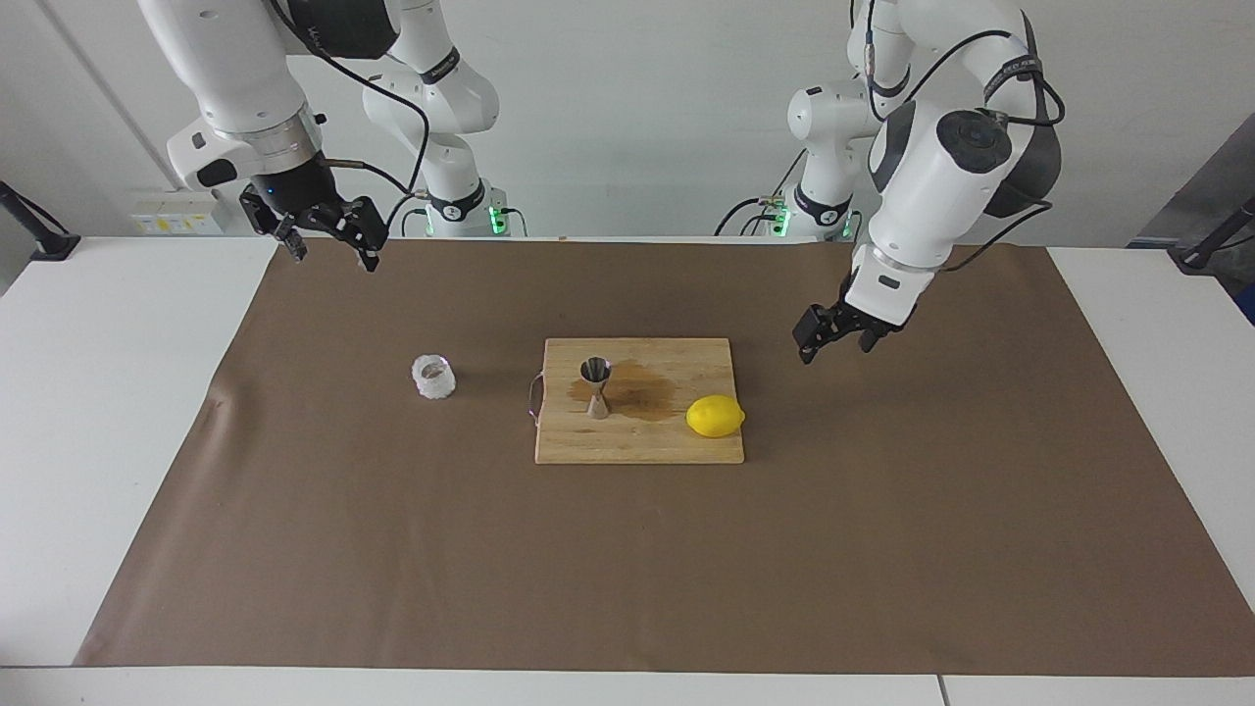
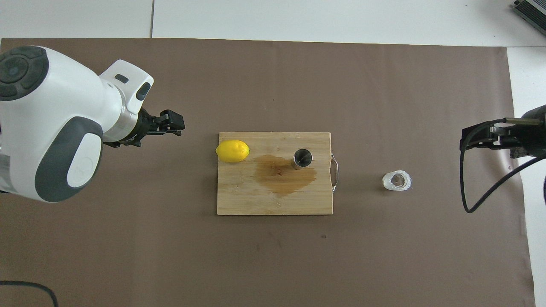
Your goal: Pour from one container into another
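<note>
Overhead view showed steel hourglass jigger (image 2: 302, 158) upright on wooden cutting board (image 2: 239, 196), frosted squat glass cup (image 2: 396, 181) off board twd right arm's end, right gripper (image 1: 329, 239) spread wide w/ nothing held, left gripper (image 1: 835, 340) fingers apart, holding nothing.

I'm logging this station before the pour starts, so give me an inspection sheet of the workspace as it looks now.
Surface: brown paper over a white table; a cutting board at its middle carries a dark wet-looking stain.
Job's things: glass cup upright on the paper, toward the right arm's end; steel jigger upright on the board.
Clutter: lemon on the board.
Grippers: left gripper open, in the air over the paper, holding nothing; right gripper open, raised, holding nothing.
Cables: black cables along both arms, none on the paper.
Surroundings: white wall, wall sockets, dark stands at the table's ends.
</note>
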{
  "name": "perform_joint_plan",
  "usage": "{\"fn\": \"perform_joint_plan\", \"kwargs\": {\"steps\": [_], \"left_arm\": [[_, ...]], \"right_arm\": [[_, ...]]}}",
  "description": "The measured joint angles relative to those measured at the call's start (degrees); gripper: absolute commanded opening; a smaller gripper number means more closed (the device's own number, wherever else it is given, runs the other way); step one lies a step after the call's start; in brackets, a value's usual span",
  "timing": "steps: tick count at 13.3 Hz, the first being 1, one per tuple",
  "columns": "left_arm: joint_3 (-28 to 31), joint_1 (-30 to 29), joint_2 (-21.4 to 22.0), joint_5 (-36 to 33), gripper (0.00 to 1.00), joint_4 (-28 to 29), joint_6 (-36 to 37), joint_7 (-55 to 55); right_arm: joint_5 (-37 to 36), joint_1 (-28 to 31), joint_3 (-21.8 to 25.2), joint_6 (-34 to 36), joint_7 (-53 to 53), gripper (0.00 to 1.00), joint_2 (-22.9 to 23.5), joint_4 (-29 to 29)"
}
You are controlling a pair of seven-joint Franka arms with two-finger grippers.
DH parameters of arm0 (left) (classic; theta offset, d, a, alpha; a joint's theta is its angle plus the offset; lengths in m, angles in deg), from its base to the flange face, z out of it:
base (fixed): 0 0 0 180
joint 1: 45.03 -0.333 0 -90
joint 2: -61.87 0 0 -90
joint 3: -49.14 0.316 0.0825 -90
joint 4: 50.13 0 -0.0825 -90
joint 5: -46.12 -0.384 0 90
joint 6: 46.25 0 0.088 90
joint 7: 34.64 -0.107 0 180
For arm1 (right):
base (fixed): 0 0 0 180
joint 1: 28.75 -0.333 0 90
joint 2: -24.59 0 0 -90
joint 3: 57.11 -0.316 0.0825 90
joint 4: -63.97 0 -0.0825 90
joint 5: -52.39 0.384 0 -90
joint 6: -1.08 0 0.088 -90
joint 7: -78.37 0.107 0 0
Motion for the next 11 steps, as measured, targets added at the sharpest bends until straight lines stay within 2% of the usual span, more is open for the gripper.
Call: {"fn": "perform_joint_plan", "kwargs": {"steps": [3, 5, 8, 11], "left_arm": [[3.32, 0.35, 3.39, -0.2, 1.0, -0.08, 3.2, -6.89], [8.97, 2.24, 5.07, -0.21, 1.0, -0.12, 5.0, -12.87], [16.42, 5.5, 6.24, -0.21, 1.0, -0.14, 6.5, -20.32], [20.24, 6.6, 6.47, -0.21, 1.0, -0.16, 7.47, -24.69]], "right_arm": [[0.0, 0.0, 0.0, 0.0, 0.0, 1.0, 0.0, 0.0], [0.0, 0.0, 0.0, 0.0, 0.0, 1.0, 0.0, 0.0], [0.0, 0.0, 0.0, 0.0, 0.0, 1.0, 0.0, 0.0], [0.0, 0.0, 0.0, 0.0, 0.0, 1.0, 0.0, 0.0]]}}
